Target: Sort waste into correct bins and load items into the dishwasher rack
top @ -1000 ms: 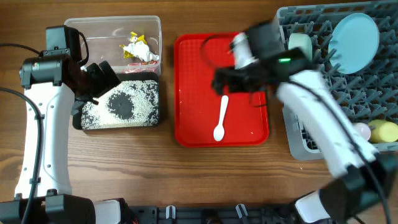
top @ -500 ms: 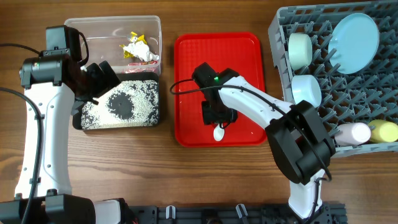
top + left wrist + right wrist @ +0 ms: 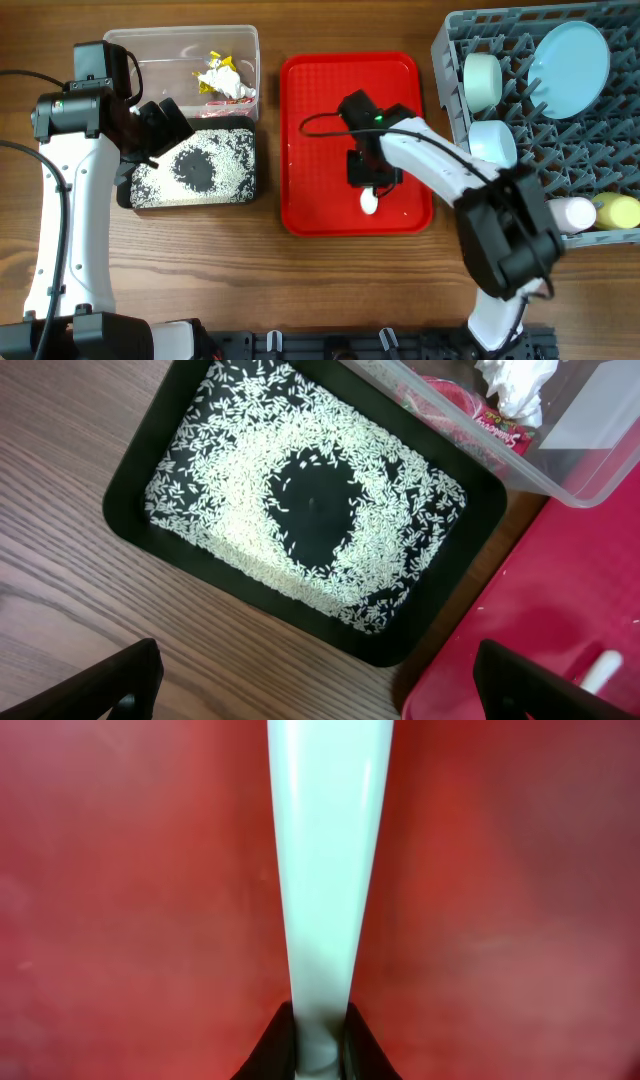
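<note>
To the right of the right gripper (image 3: pixel 368 180): grey dishwasher rack (image 3: pixel 590 150). Directly beneath it: flat red tray (image 3: pixel 320 100). Below the left gripper (image 3: pixel 325 685), fingers (image 3: pixel 120 690) spread wide apart: black tray (image 3: pixel 120 510) of rice grains (image 3: pixel 230 490). Pinched by its handle between the right gripper's tips: white spoon (image 3: pixel 325 870), over the red tray.

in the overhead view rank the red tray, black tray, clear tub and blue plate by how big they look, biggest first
1. red tray
2. clear tub and black tray: about alike, not ranked
3. blue plate
</note>
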Action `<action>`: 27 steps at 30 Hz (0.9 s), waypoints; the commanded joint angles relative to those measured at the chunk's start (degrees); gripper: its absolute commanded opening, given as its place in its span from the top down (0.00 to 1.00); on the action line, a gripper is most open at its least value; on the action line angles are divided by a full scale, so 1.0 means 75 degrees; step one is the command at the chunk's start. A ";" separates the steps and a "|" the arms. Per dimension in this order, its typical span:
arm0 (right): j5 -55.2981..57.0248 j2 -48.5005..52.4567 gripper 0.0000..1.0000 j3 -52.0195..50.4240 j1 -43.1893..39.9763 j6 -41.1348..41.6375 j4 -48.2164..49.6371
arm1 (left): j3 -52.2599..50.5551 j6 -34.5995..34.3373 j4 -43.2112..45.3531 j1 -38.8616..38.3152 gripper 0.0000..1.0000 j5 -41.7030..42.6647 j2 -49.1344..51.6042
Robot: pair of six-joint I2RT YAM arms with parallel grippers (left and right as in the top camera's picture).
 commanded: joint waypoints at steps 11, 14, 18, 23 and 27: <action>0.1384 -0.6059 0.96 0.0090 -0.4782 0.1370 -0.1702 | -0.0009 -0.0017 0.0029 0.0035 0.00 0.0061 0.0032; 0.1530 -0.5791 0.96 -0.0481 -0.5808 0.2474 -0.1714 | -0.0009 -0.0017 0.0029 0.0035 0.00 0.0061 0.0032; 0.1518 -0.5281 0.95 -0.1279 -0.6009 0.3946 -0.1635 | -0.0009 -0.0017 0.0029 0.0035 0.00 0.0058 0.0032; 0.1518 -0.4998 0.86 -0.1279 -0.6009 0.4229 -0.1661 | -0.0009 -0.0017 0.0029 0.0035 0.00 0.0058 0.0032; 0.1515 -0.4998 0.36 -0.1279 -0.6009 0.4164 -0.1510 | -0.0009 -0.0017 0.0029 0.0035 0.00 0.0058 0.0032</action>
